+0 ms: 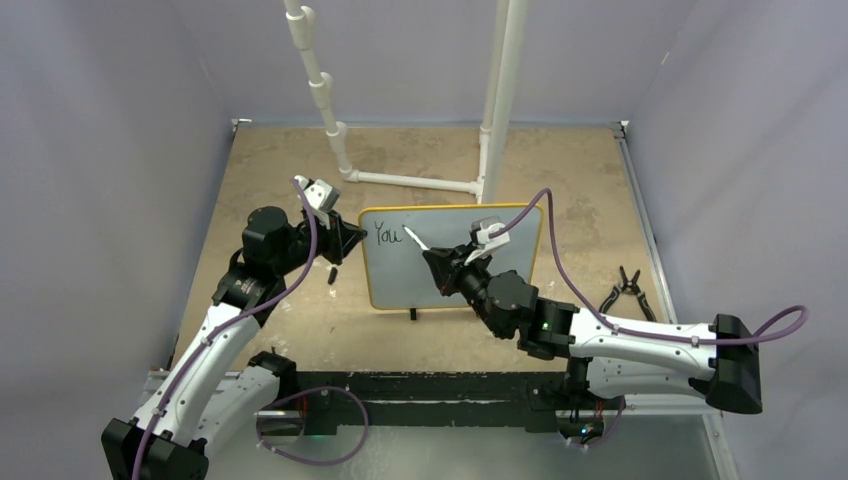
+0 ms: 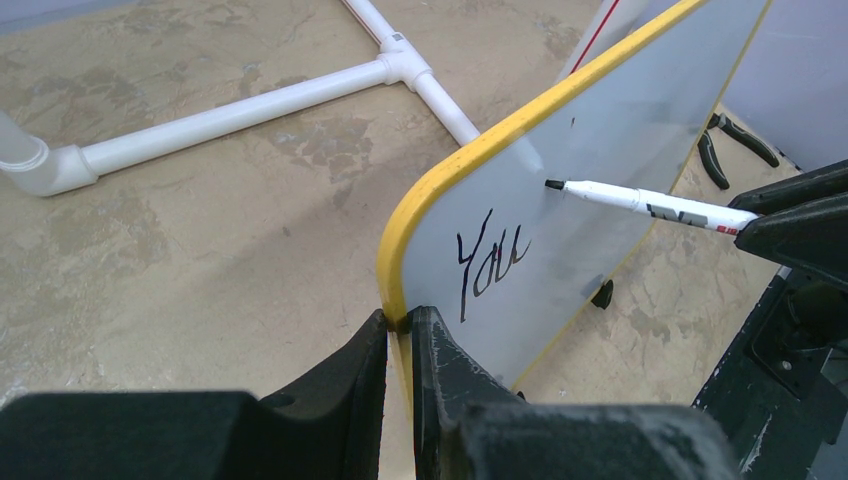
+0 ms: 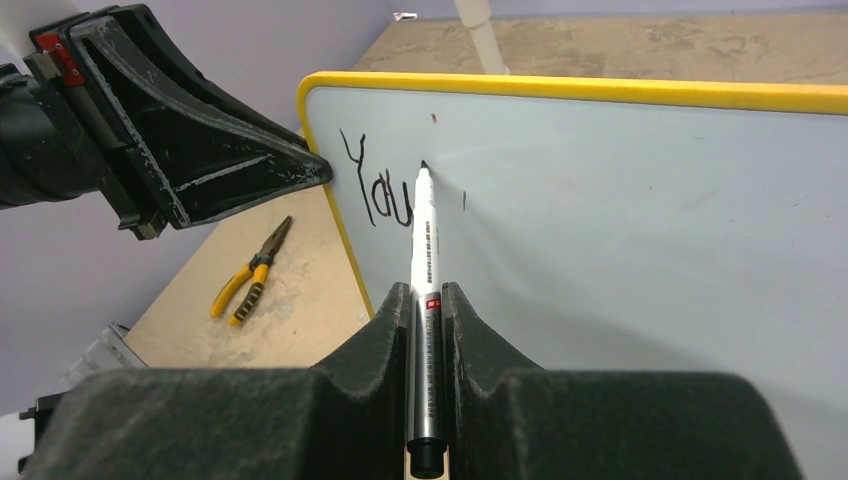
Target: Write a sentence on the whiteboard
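The whiteboard [image 1: 455, 262], yellow-framed, stands upright on small black feet mid-table. My left gripper [image 1: 352, 238] is shut on its left edge; the left wrist view shows both fingers pinching the yellow frame [image 2: 400, 318]. The sentence reads only "You" [image 1: 386, 235] in black script at the board's upper left, also in the left wrist view [image 2: 488, 262] and right wrist view [image 3: 375, 190]. My right gripper [image 1: 437, 262] is shut on a white marker [image 3: 424, 250]. Its black tip [image 3: 423, 166] is at the board surface just right of "You". The marker shows in the left wrist view [image 2: 640, 203] too.
A white PVC pipe frame [image 1: 415, 182] lies and rises behind the board. Black pliers [image 1: 625, 290] lie right of the board. Yellow-handled pliers [image 3: 250, 275] show in the right wrist view. A small black object [image 1: 331, 272] lies left of the board. Purple walls enclose the table.
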`<state>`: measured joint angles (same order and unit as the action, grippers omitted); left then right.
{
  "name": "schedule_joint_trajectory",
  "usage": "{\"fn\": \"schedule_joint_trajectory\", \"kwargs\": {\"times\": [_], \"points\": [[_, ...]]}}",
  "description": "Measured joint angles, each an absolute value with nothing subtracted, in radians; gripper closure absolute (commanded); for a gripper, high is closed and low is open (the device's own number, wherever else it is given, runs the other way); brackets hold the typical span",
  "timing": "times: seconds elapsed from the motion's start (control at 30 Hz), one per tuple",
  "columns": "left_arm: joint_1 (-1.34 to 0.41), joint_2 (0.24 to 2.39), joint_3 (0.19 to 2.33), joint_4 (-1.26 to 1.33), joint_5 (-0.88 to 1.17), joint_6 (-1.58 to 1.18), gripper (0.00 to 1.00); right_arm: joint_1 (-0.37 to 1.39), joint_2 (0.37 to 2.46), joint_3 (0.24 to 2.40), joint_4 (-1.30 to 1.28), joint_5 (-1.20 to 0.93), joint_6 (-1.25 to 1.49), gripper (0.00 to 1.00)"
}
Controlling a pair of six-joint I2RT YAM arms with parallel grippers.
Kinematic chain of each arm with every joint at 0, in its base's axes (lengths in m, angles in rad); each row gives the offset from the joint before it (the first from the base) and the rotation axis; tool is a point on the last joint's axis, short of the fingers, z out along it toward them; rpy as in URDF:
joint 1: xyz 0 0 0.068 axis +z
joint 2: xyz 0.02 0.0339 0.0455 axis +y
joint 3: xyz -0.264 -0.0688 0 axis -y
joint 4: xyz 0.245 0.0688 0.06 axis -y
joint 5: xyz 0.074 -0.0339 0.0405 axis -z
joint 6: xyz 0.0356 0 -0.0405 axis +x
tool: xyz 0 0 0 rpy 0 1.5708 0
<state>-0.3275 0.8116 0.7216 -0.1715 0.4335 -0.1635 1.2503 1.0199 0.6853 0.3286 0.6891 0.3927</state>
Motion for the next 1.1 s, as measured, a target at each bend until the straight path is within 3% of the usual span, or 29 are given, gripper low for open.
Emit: {"fn": "schedule_joint_trajectory", "kwargs": {"times": [1.1], "points": [[-0.327,0.811,0.722,-0.172,0.435,-0.163,1.0,1.25,0.948,0.649,0.329,0.637,0.427,1.0]]}}
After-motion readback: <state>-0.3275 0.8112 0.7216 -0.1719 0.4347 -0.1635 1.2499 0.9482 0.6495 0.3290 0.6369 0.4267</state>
